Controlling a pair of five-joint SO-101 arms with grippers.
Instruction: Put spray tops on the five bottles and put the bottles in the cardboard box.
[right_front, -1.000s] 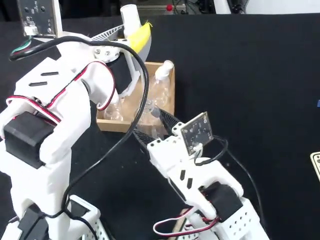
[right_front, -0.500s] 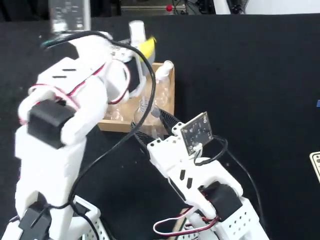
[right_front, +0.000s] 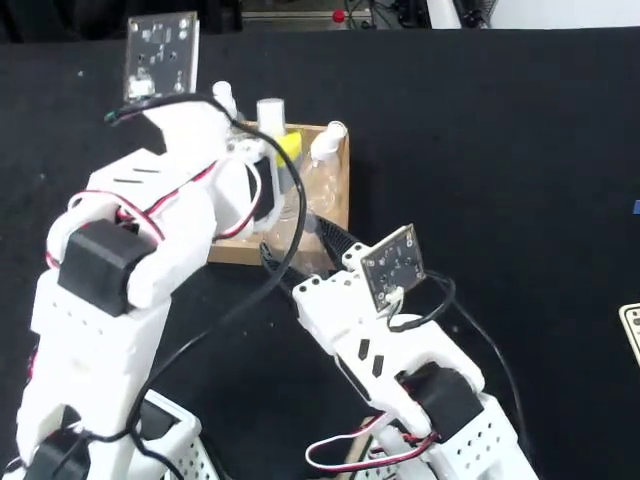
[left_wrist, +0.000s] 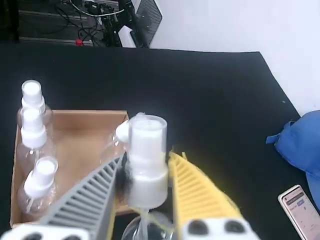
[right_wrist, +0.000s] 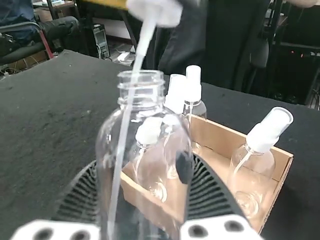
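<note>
Spray top (left_wrist: 146, 150) is seen white, bottle (right_wrist: 145, 150) clear, cardboard box (left_wrist: 82, 132) brown, table (left_wrist: 210, 100) black; left gripper (left_wrist: 146, 165) ribbed, grey and yellow.

No text, number or sign is legible. The phone (left_wrist: 301, 209) in the left wrist view has lines of print on its screen, too small to read. The phone (right_front: 633, 338) at the right edge of the high view bears dark marks, likewise too small to read.
</note>
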